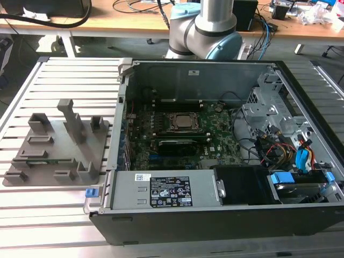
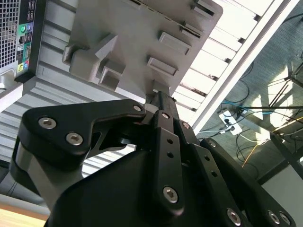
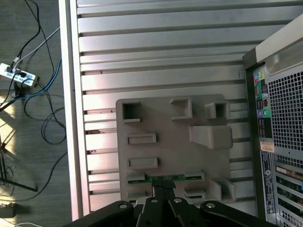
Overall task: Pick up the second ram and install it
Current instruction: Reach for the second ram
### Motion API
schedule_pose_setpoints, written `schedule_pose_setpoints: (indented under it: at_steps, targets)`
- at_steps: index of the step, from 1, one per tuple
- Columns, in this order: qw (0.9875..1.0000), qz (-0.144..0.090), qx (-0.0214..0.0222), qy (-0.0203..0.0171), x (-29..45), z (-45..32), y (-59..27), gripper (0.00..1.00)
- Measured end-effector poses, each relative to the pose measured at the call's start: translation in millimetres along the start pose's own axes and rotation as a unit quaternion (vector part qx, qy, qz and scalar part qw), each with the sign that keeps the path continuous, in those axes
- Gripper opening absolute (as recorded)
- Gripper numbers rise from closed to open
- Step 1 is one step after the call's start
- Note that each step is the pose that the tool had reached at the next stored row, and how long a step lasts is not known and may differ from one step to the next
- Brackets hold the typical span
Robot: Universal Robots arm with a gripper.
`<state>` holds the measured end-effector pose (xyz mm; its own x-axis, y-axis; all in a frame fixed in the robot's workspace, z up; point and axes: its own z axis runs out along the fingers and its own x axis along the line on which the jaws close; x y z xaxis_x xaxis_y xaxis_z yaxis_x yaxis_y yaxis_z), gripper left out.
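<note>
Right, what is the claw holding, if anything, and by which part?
Nothing. The ram lies in the tray, and the claw hangs above it, shut and empty.

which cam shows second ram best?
First wrist view: the second ram lies as a green strip in the holder tray. Exterior view gives a thin green sliver; in the second wrist view the gripper stands before it.

arm upright at base | gripper pointing down | jaws together

Lab, probably; slotted aluminium table; cabled workbench
</note>
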<state>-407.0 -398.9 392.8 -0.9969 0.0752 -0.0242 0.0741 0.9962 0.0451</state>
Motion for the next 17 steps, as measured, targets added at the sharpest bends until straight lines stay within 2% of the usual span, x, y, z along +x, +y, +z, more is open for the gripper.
schedule_pose_setpoints:
  at_steps: [2,8,11,17]
  targets:
    - [1.0000,0.000,0.0001,0.0001,-0.5,0.0,-0.3,0.11]
    - [1.0000,0.000,0.0000,0.0000,-12.2,0.2,-11.8,0.11]
    - [1.0000,0.000,0.0001,0.0000,-17.5,0.5,-13.4,0.11]
    - [1.0000,0.000,0.0001,0.0000,-18.5,0.5,-13.4,0.11]
